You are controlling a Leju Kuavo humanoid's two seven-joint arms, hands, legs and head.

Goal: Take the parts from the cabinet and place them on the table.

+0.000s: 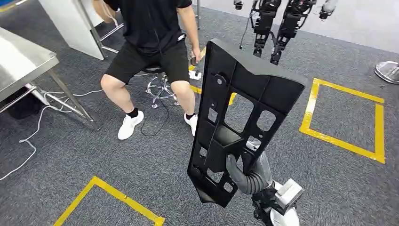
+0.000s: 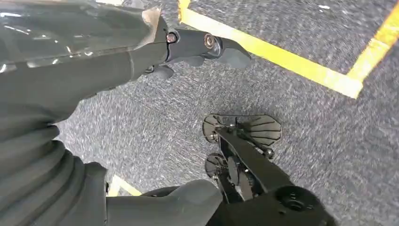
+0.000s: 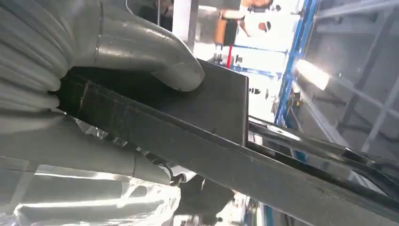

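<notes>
A large black plastic part (image 1: 235, 122), a long flat panel with several cut-outs, stands almost upright in front of me over the carpet. My right hand (image 1: 247, 176) grips it low down, fingers hooked through one of the openings. In the right wrist view the grey thumb (image 3: 155, 52) presses on the part's dark edge (image 3: 216, 141). My left hand (image 2: 70, 70) hangs above the grey carpet, its fingers (image 2: 202, 47) stretched out and apart from the thumb, holding nothing. The steel table (image 1: 19, 61) stands at the far left.
A person (image 1: 150, 37) in black sits on a wheeled stool (image 1: 160, 87) straight ahead, close behind the part. White cables (image 1: 28, 136) trail on the floor by the table legs. Yellow tape squares (image 1: 346, 117) (image 1: 113, 195) mark the carpet. Another robot's legs and hands hang at the back.
</notes>
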